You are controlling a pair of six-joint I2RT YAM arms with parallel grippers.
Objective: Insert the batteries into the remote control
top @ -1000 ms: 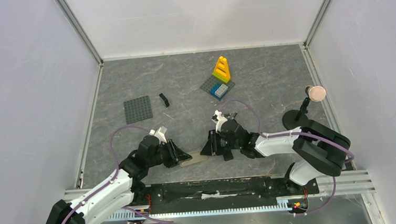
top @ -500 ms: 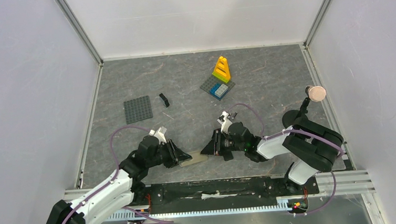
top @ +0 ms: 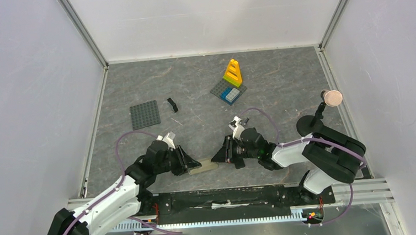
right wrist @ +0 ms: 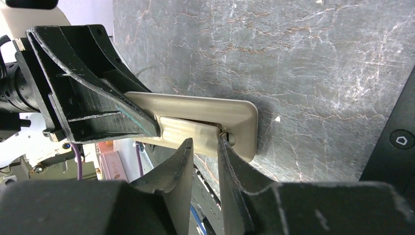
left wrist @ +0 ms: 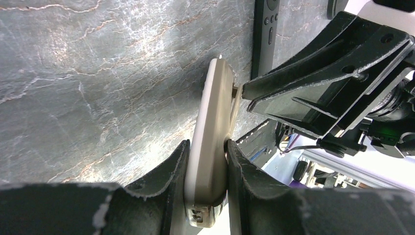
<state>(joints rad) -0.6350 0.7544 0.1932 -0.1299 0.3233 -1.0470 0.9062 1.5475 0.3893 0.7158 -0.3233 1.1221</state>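
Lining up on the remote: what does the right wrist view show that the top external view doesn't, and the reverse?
Right wrist only: the ribbed panel on the remote control, with the right tool poised at its edge. Top external only: the grey studded plate, small black piece and yellow brick stack. Both: the left tool clamped on the remote control's end.

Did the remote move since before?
No. The remote lies just as far from the grey plate as before, clamped in the left claw.
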